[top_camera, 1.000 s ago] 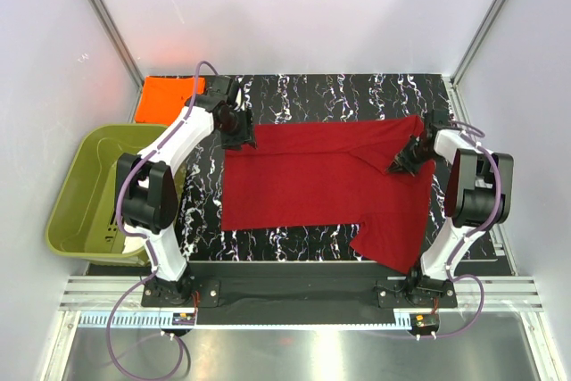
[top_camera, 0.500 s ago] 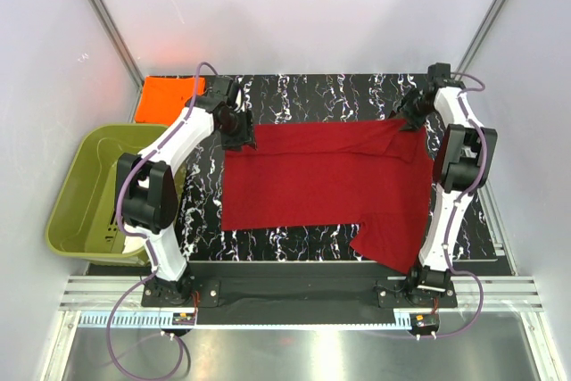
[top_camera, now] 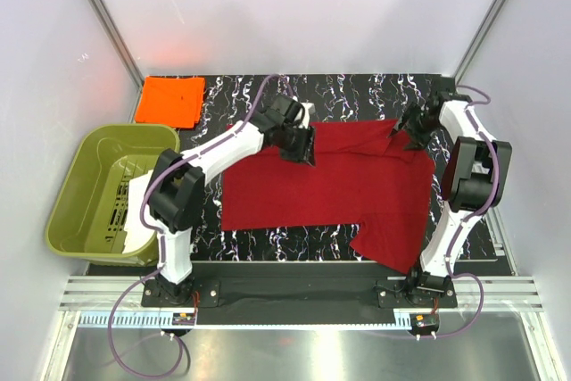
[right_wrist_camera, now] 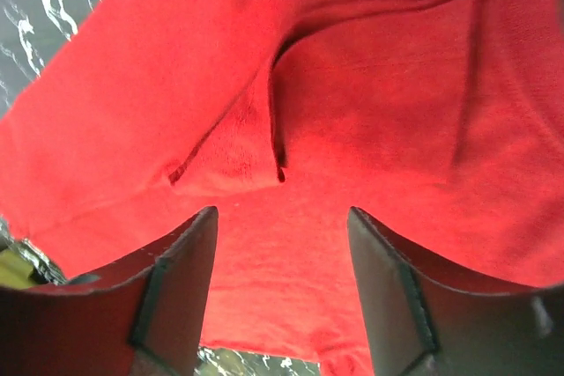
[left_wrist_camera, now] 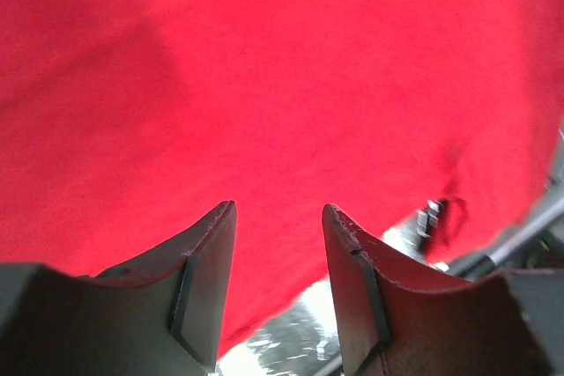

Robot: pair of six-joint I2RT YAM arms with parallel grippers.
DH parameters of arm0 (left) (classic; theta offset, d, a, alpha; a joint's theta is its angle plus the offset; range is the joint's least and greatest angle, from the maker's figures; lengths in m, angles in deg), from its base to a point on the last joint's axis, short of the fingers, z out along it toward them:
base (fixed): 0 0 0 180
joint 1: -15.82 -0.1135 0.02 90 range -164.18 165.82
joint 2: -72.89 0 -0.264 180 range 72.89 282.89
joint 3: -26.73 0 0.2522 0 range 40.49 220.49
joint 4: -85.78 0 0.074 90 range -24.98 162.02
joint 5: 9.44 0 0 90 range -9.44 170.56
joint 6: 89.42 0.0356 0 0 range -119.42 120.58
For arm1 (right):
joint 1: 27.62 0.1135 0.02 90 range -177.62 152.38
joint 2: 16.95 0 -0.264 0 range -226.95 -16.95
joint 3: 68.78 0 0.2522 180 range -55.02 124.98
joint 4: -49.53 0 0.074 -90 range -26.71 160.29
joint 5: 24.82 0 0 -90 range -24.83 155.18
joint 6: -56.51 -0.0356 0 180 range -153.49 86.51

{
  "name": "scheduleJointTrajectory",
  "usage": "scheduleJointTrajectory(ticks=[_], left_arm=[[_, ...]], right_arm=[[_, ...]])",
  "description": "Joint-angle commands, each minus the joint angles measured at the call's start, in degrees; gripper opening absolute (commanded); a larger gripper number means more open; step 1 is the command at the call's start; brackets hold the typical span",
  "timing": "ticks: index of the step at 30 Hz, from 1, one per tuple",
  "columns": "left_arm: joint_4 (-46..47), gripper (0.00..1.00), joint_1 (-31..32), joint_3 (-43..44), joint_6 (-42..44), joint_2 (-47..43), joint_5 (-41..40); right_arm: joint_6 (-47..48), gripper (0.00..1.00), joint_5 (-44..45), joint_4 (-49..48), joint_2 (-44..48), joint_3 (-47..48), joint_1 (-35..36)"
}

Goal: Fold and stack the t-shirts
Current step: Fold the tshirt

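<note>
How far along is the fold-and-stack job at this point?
Done: the orange t-shirt lies folded at the far left corner of the table. In hand: the red t-shirt lies spread flat, near sleeve sticking out, with the left gripper and right gripper open over it. Left: folding it, then stacking.

Jaws of the left gripper (left_wrist_camera: 278,210) apart, seemingly just above crimson t-shirt (left_wrist_camera: 264,68)

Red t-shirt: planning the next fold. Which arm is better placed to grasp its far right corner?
Probably the right. The right gripper hangs open at the red t-shirt's far right corner, a crease just ahead of its fingers. The left gripper, also open, is over the far middle, farther away.
</note>
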Motion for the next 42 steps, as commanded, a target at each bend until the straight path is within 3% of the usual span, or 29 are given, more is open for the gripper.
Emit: scheduleJointTrajectory(ticks=[1, 8, 13, 25, 36, 39, 40, 42], left_arm=[[5.12, 0.49, 0.35, -0.84, -2.22, -2.49, 4.29], [1.61, 0.49, 0.35, -6.37, 0.06, -9.35, 1.04], [0.81, 0.50, 0.18, -9.46, 0.68, -11.90, 0.25], [-0.59, 0.50, -2.19, -5.59, 0.94, -9.97, 2.97], [-0.24, 0.50, -3.60, -5.68, 1.21, -9.09, 4.90], [-0.15, 0.50, -3.86, -5.85, 1.21, -8.92, 5.16], [-0.15, 0.50, -3.87, -5.86, 1.21, -8.83, 5.17], [-0.07, 0.50, -4.22, -5.94, 1.30, -8.83, 5.34]], right_arm=[[1.42, 0.69, -6.45, -6.70, 0.95, -4.61, -0.15], [1.87, 0.68, -9.27, -12.33, -1.60, -4.71, -0.06], [-0.07, 0.58, -10.33, -12.86, -3.89, -3.21, -0.06], [-2.44, 0.49, -14.45, -16.46, -5.12, -4.53, 0.21], [-9.73, 0.28, -19.73, -17.88, -5.56, -1.55, 1.78], [-11.49, 0.18, -20.53, -17.44, -6.96, 0.29, 2.49], [-11.93, 0.09, -20.53, -16.48, -8.27, 1.09, 2.66], [-12.37, 0.05, -20.53, -15.77, -9.33, 2.93, 3.19]])
